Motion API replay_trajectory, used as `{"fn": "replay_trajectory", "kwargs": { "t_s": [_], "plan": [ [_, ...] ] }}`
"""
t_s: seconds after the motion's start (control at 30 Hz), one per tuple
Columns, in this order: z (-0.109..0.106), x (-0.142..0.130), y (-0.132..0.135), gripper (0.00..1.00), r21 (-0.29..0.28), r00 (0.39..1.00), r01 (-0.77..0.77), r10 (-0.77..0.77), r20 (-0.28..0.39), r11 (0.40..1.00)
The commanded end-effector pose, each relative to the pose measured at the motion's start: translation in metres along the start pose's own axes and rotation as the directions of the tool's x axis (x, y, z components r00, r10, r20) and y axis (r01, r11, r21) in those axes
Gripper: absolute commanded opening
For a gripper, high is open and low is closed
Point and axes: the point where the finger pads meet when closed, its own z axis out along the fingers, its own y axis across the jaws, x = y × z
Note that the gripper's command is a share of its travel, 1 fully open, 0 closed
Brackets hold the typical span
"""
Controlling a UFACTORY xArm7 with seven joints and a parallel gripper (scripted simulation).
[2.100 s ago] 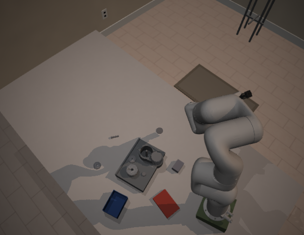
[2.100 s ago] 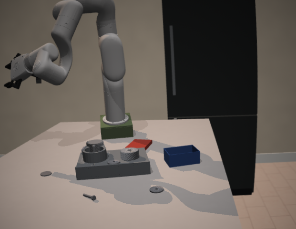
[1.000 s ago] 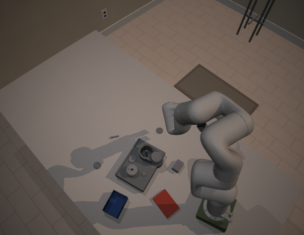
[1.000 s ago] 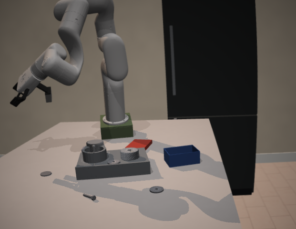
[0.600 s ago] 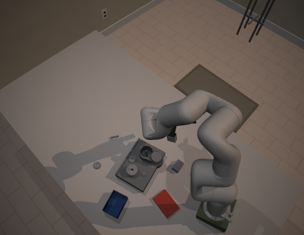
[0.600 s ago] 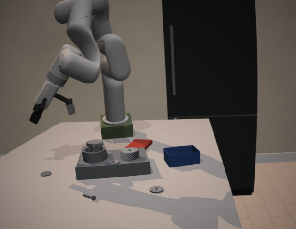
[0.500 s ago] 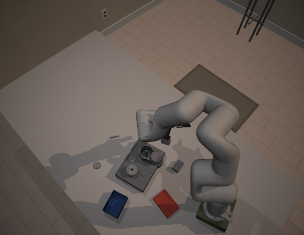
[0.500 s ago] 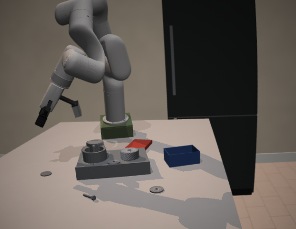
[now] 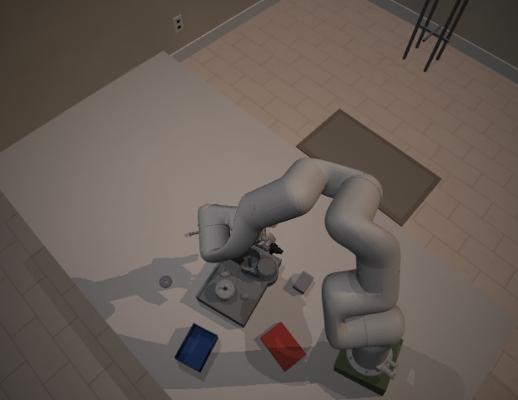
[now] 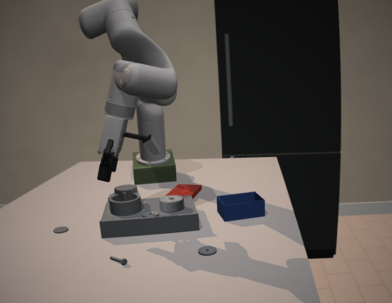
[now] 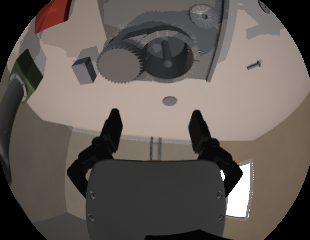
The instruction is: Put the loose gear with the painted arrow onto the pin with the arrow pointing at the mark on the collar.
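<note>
The grey timing case (image 9: 249, 311) (image 10: 149, 225) (image 11: 221, 34) lies on the table (image 9: 121, 172) (image 10: 42, 267). Its collar (image 10: 124, 204) (image 11: 150, 67) rings the pin (image 10: 123, 194) (image 11: 169, 62). A wide toothed gear stands right behind the collar at the case's far edge. I see no arrow on it and no mark on the collar. A knurled gear (image 9: 224, 289) (image 10: 171, 203) sits on the case. My gripper (image 9: 262, 253) (image 10: 125, 158) (image 11: 155, 117) is open and empty. It hangs close above the wide gear and collar.
A holed disc (image 9: 164, 281) (image 10: 207, 250), a flat disc (image 10: 60, 229) (image 11: 170, 100) and a bolt (image 9: 189, 234) (image 10: 118, 259) (image 11: 254, 64) lie loose. A blue bin (image 9: 184, 360) (image 10: 241, 210), red block (image 9: 282, 345) (image 10: 184, 190) (image 11: 54, 12) and grey block (image 9: 303, 282) (image 11: 83, 70) flank the case.
</note>
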Motion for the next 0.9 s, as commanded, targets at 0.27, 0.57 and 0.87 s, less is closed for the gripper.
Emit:
{"fn": "replay_trajectory", "kwargs": {
  "t_s": [0.27,0.57,0.87],
  "plan": [
    [-0.027,0.117,0.017,1.0,0.007,0.967,-0.13,0.128,-0.22,0.992],
    [-0.041,0.155,0.017,1.0,0.032,0.942,-0.166,0.168,-0.292,0.986],
    [-0.041,0.155,0.017,1.0,0.032,0.942,-0.166,0.168,-0.292,0.986]
  ]
}}
